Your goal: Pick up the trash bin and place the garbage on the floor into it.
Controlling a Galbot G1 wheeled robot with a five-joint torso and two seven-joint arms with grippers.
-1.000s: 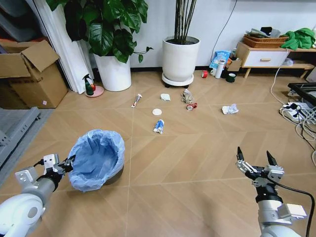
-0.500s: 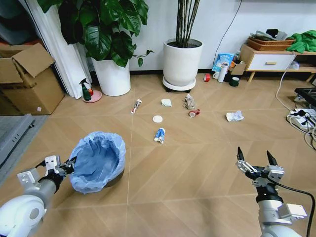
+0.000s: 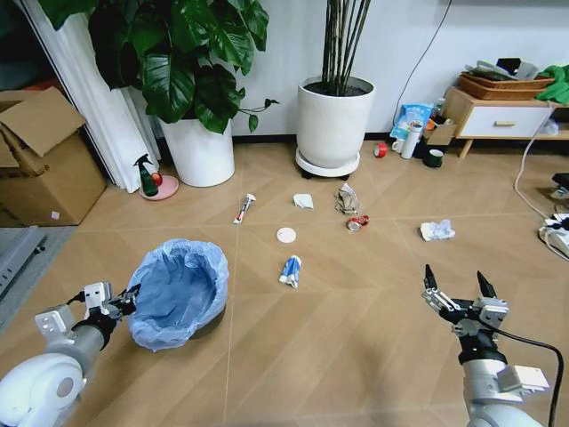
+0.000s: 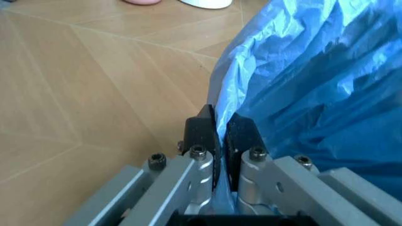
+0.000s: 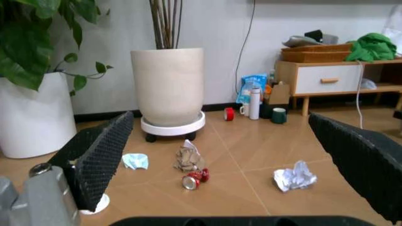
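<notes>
Since the earlier head frames the whole scene has slid down and toward you — that is the camera travelling with the robot, not the litter moving; your grip looks unchanged. Your left pincer sits at lower left of the head view, pinched nearly closed on the blue bag folded over the rim of the trash bin, which is carried along with you left of centre. Your right pincer hangs at lower right, spread wide and holding nothing. The garbage lies mid-frame ahead: a blue-white wrapper nearest, a white disc, a small tube, a tissue, brown paper, a red can and another tissue out right. Your risk, I judge, is the grip itself — if only thin bag film is caught, lifting could peel the liner off or tip the bin. Open floor runs between you and the litter; the white plant pot closes in behind, and cables trail at the right edge.
</notes>
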